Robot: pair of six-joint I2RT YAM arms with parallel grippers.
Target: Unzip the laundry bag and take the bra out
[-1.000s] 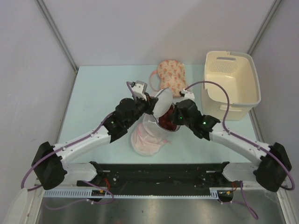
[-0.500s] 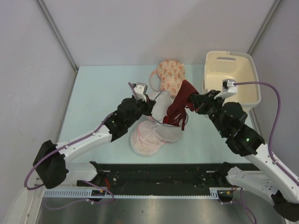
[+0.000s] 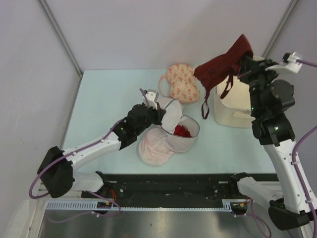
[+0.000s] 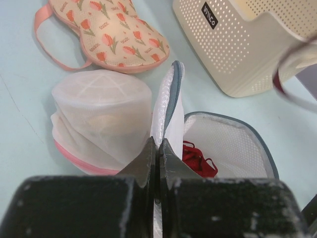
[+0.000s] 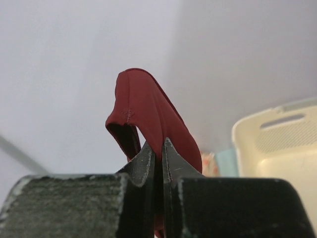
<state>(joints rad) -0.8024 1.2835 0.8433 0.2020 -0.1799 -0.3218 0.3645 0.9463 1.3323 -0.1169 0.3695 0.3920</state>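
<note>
The laundry bag (image 3: 184, 133) lies open at mid-table, its grey zip rim (image 4: 237, 126) gaping, with a red garment (image 3: 182, 131) still inside, also in the left wrist view (image 4: 198, 159). My left gripper (image 3: 157, 112) is shut on the bag's raised white mesh flap (image 4: 167, 114). My right gripper (image 3: 242, 63) is shut on the dark red bra (image 3: 220, 62) and holds it high above the table's far right; straps dangle below it. In the right wrist view the bra (image 5: 148, 116) rises from between the closed fingers (image 5: 143, 158).
A cream perforated basket (image 3: 237, 111) stands at the right, under the hanging bra. A peach patterned bra (image 3: 180, 82) lies at the back. A round mesh pouch with pink trim (image 3: 154, 147) lies beside the bag, touching it.
My right arm has lifted the dark red bra out of the bag, up and to the far right. The left gripper has stayed holding the flap.
</note>
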